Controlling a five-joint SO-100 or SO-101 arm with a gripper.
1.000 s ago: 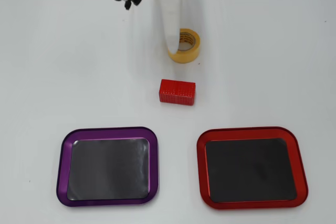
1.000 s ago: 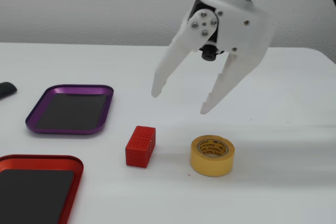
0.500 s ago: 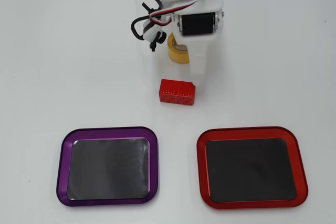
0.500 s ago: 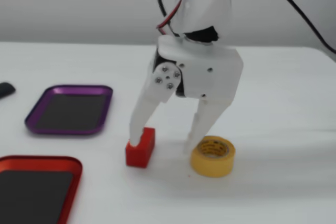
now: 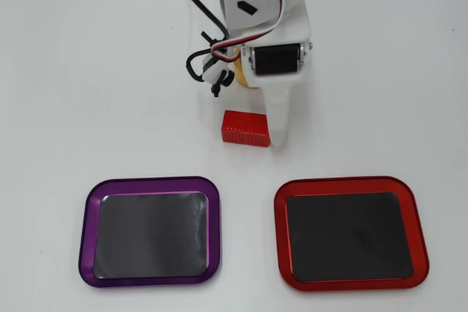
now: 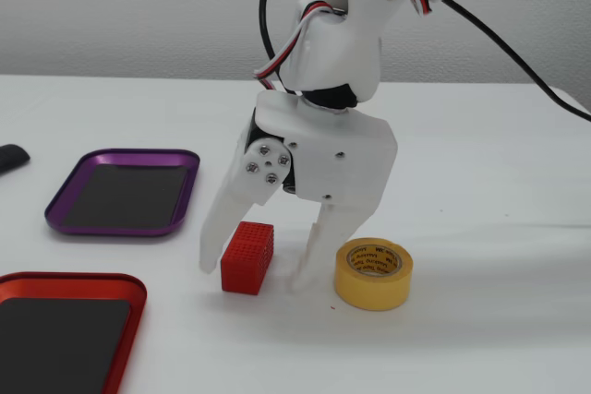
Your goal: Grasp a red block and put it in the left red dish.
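Observation:
The red block [image 5: 246, 128] lies on the white table above the trays; it also shows in the fixed view [image 6: 247, 257]. My gripper [image 5: 276, 122] is open and lowered to the table. In the overhead view its visible finger [image 5: 278, 126] runs along the block's right end. In the fixed view the gripper [image 6: 260, 269] has one fingertip to each side of the block, which sits just behind them. The red dish [image 5: 280, 253] is empty at the lower right in the overhead view and at the lower left in the fixed view [image 6: 92, 279].
A purple-rimmed tray [image 5: 86, 231] lies empty beside the red dish, farther back in the fixed view [image 6: 120, 156]. A yellow tape roll [image 6: 369, 291] stands close to the gripper's right finger, mostly hidden under the arm from overhead [image 5: 241, 74]. A dark object [image 6: 11, 158] sits at the left edge.

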